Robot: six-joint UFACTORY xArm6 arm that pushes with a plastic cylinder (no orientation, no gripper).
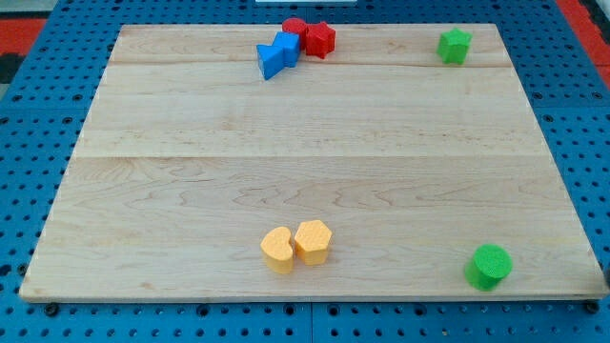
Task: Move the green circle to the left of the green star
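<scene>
Green circle nearest, bench bottom-right corner. Green star top right, well apart. Yellow pair bottom centre, touching. My tip not visible; state unknowable.

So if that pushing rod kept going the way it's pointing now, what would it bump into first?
I can't say: my tip isn't in this view, so its heading is unknown. On the board only blocks show: the green circle at bottom right, the green star at top right, the yellow pair at bottom centre, the red and blue ones at top left-centre.
</scene>
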